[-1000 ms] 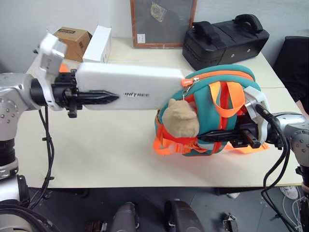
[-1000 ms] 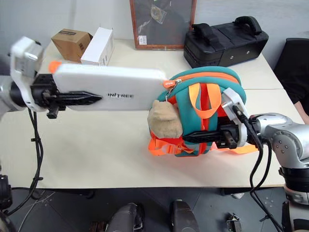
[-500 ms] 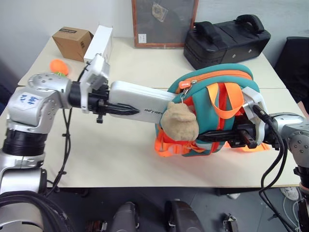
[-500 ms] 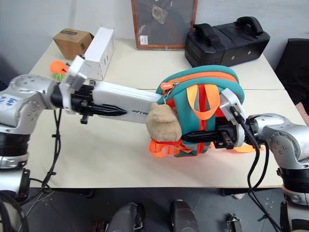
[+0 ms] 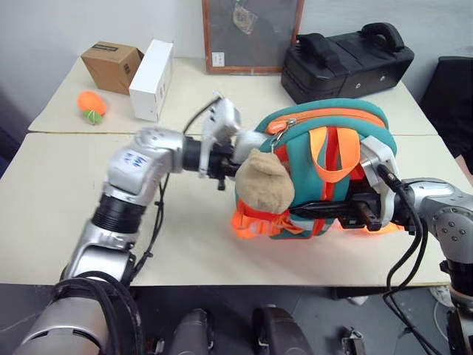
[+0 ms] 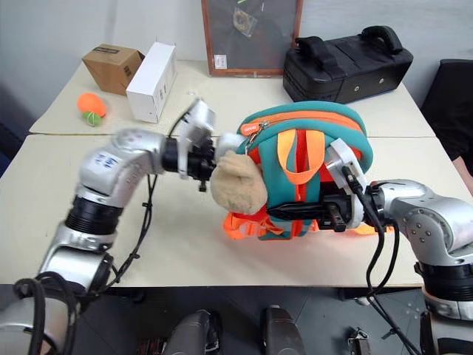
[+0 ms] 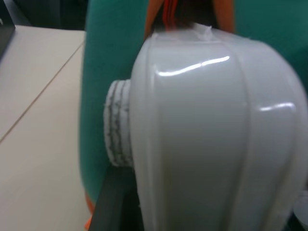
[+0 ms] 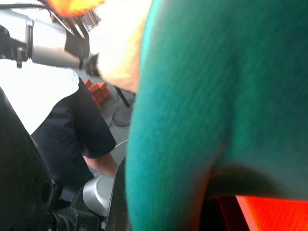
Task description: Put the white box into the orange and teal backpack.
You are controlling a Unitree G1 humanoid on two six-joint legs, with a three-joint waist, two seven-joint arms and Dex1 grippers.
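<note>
- Now the left arm reaches level across the table (image 5: 59,185) toward the orange and teal backpack (image 5: 314,140), its left gripper (image 5: 235,159) at the bag's open side.
- Across from it, the right arm bends inward, with the right gripper (image 5: 325,212) low against the backpack's front.
- No lettering on the white box (image 7: 216,134) can be read.
- Left jaws are nearly closed, pinching the white box, whose far end sits inside the backpack.
- Right jaws are pressed together on the backpack's fabric beside its orange straps.
</note>
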